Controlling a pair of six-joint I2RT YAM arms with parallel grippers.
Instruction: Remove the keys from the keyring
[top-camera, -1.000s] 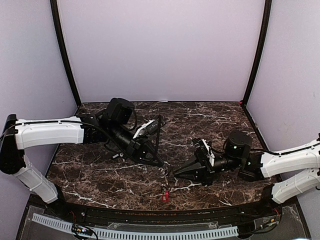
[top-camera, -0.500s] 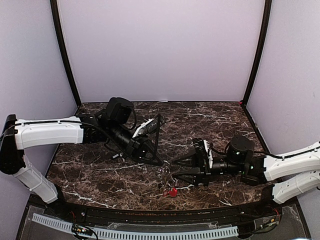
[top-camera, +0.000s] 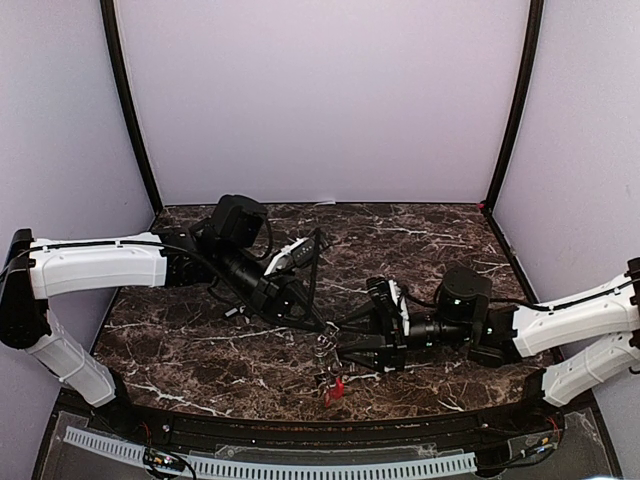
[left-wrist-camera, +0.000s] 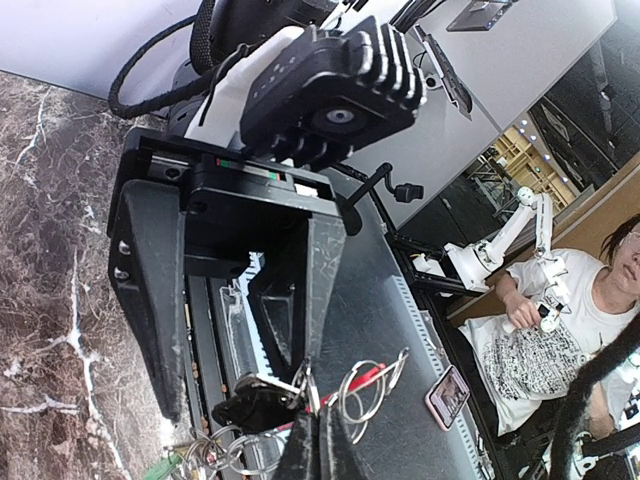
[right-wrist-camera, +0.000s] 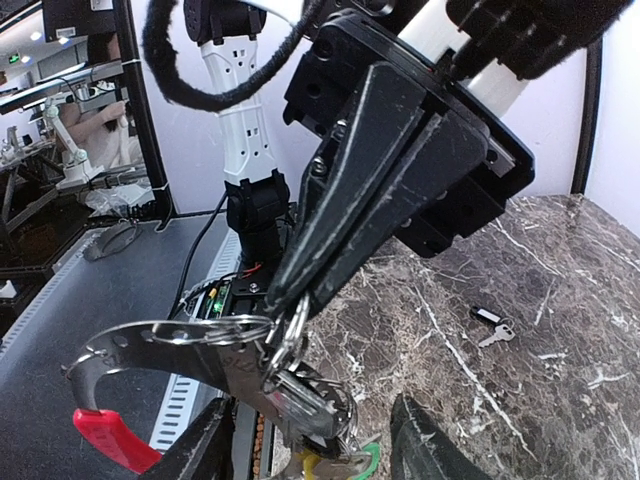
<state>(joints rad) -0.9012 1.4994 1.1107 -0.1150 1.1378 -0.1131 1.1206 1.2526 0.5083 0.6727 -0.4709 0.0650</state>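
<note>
My left gripper (top-camera: 320, 325) is shut on a wire ring of the keyring (left-wrist-camera: 365, 395), holding the bunch above the table. In the right wrist view the left fingers (right-wrist-camera: 340, 230) pinch that ring. Below them hangs the grey keyring piece (right-wrist-camera: 150, 345) with its red segment (right-wrist-camera: 110, 437). The keys (right-wrist-camera: 310, 400) hang in a cluster with a green head cover (right-wrist-camera: 362, 464). My right gripper (top-camera: 342, 338) is open, its jaws on either side of the hanging bunch (top-camera: 325, 352). The red segment (top-camera: 335, 390) dangles lowest. In the left wrist view, a dark key head (left-wrist-camera: 250, 402) shows beside my shut left fingertips (left-wrist-camera: 305, 445).
A loose silver key with a black tag (right-wrist-camera: 492, 326) lies on the marble table (top-camera: 430, 240) beyond the left gripper. It also shows in the top view (top-camera: 232, 312). The cable tray (top-camera: 300, 465) runs along the near edge. Purple walls enclose the table.
My right gripper has opened and moved left, so its jaws now flank the hanging bunch. The red segment has swung a little. The left arm has stayed in place.
</note>
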